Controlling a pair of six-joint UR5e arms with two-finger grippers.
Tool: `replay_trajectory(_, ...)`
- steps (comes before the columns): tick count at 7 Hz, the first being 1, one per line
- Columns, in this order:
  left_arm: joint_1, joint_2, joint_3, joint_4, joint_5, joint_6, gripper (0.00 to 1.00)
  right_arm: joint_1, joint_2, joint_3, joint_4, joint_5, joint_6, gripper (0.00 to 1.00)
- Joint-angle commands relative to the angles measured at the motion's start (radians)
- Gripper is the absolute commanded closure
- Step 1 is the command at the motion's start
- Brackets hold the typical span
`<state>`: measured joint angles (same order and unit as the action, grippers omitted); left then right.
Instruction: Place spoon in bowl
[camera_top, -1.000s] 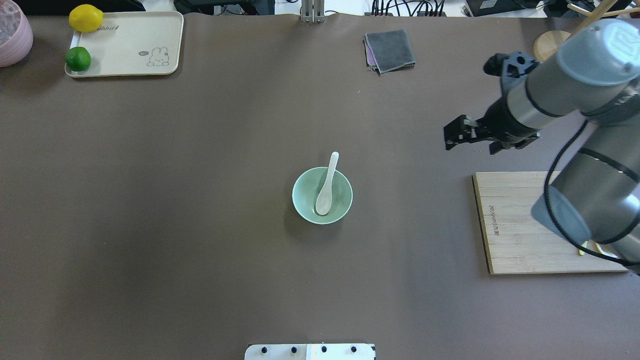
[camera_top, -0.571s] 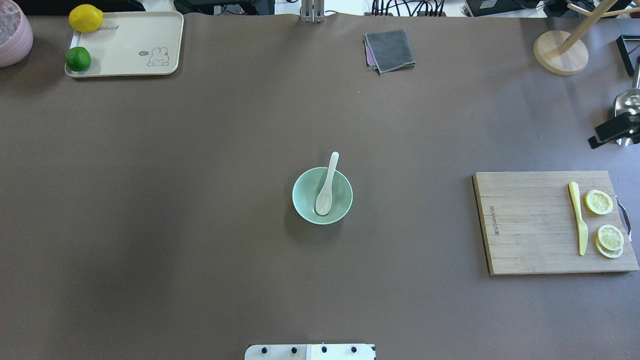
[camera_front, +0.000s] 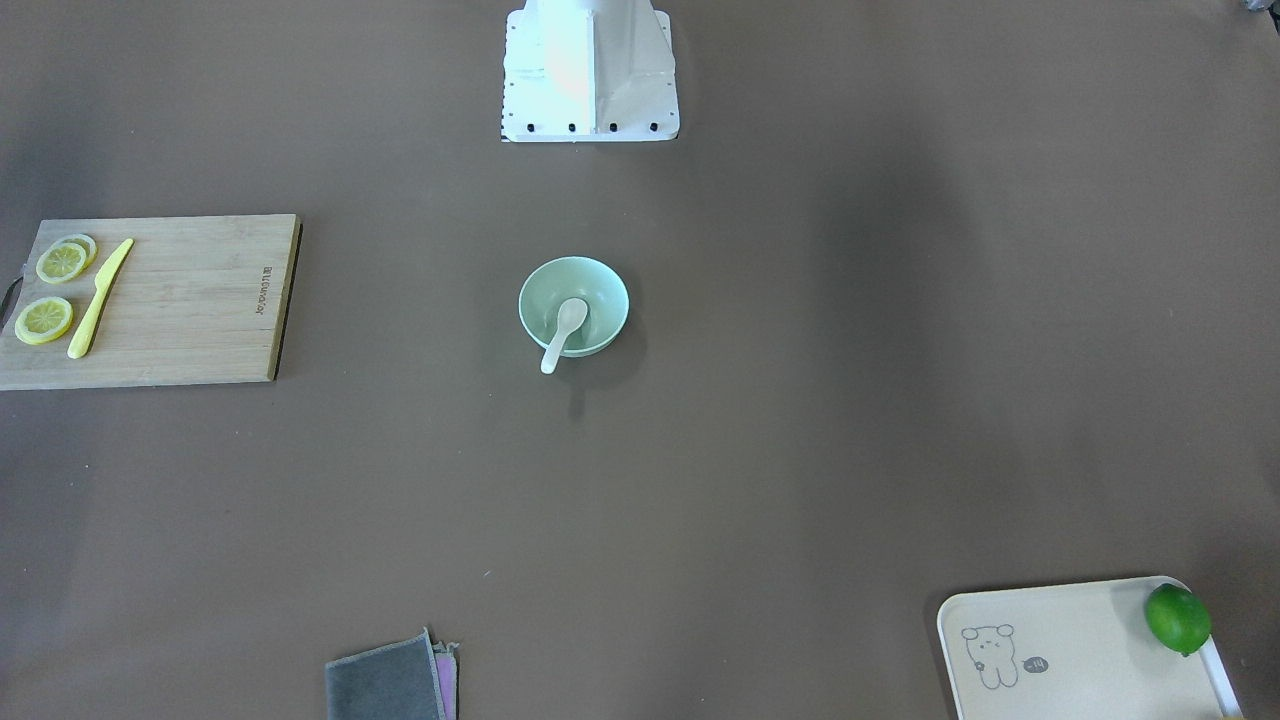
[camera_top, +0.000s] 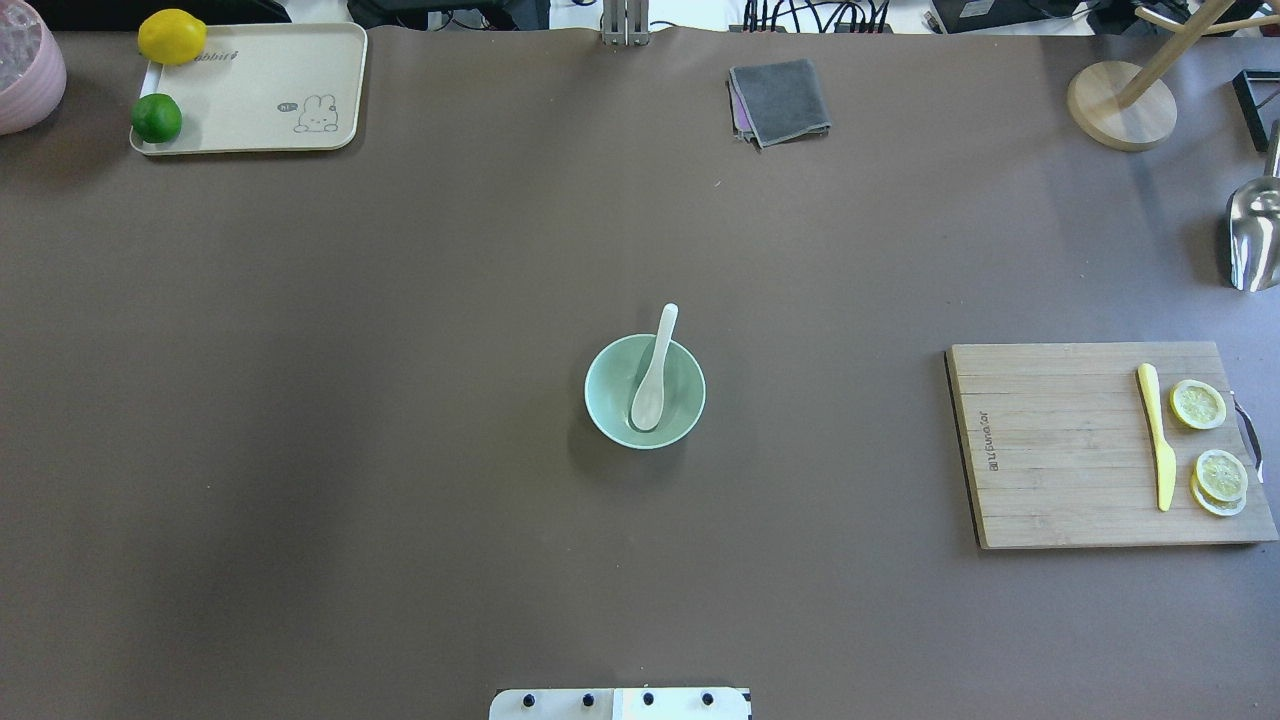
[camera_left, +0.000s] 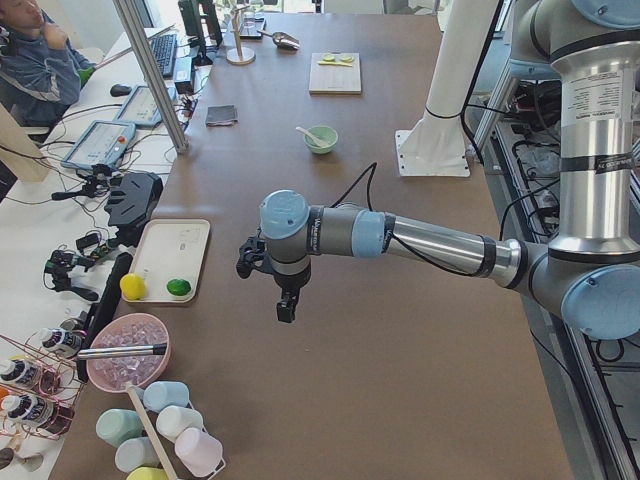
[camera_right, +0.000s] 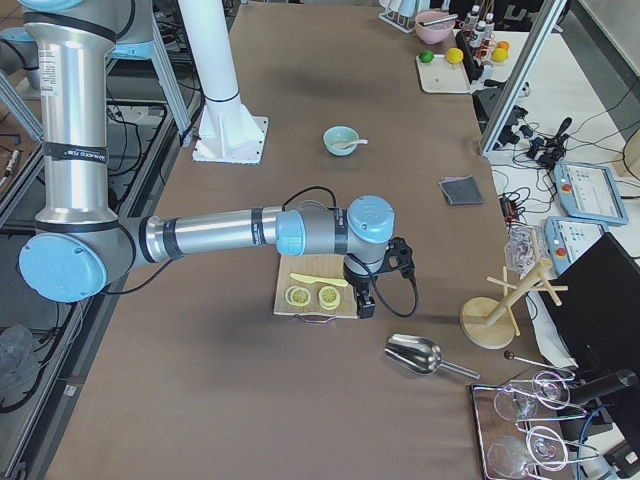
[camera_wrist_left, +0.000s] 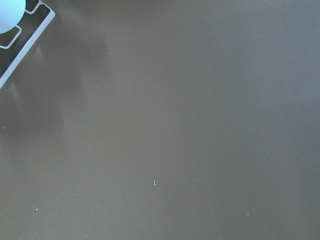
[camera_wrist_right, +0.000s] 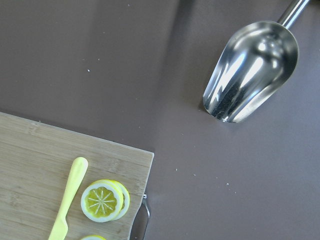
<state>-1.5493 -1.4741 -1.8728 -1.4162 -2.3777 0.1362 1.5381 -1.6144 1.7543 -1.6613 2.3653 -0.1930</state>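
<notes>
The white spoon (camera_top: 652, 378) lies in the mint-green bowl (camera_top: 612, 385) at the table's middle, its scoop inside and its handle resting over the far rim. Both also show in the front-facing view: the spoon (camera_front: 563, 330) and the bowl (camera_front: 592, 285). My left gripper (camera_left: 287, 305) shows only in the exterior left view, hanging over bare table far from the bowl. My right gripper (camera_right: 366, 303) shows only in the exterior right view, by the cutting board's end. I cannot tell whether either is open or shut. Neither wrist view shows fingers.
A wooden cutting board (camera_top: 1050, 445) with a yellow knife (camera_top: 1155, 435) and lemon slices (camera_top: 1198, 404) lies at the right. A metal scoop (camera_top: 1255, 235) and a wooden stand (camera_top: 1120, 92) are far right. A grey cloth (camera_top: 780, 100) and a cream tray (camera_top: 260, 90) lie at the back.
My right arm has swung out of the overhead view to the right, uncovering the cutting board, knife and lemon slices. The spoon and bowl have not moved.
</notes>
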Motion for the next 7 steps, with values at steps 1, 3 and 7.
replay_trajectory(1, -0.006, 0.005, 0.042, 0.002, -0.002, -0.004, 0.02, 0.054, -0.009, -0.026, 0.002, -0.001, -0.023, 0.00)
replay_trajectory(3, -0.012, 0.009, 0.075, 0.003, 0.003, -0.004, 0.02, 0.054, -0.064, -0.013, 0.017, 0.005, -0.026, 0.00)
replay_trajectory(7, -0.048, 0.015, 0.078, 0.006, 0.008, -0.001, 0.02, 0.054, -0.052, -0.012, 0.014, 0.020, -0.014, 0.00)
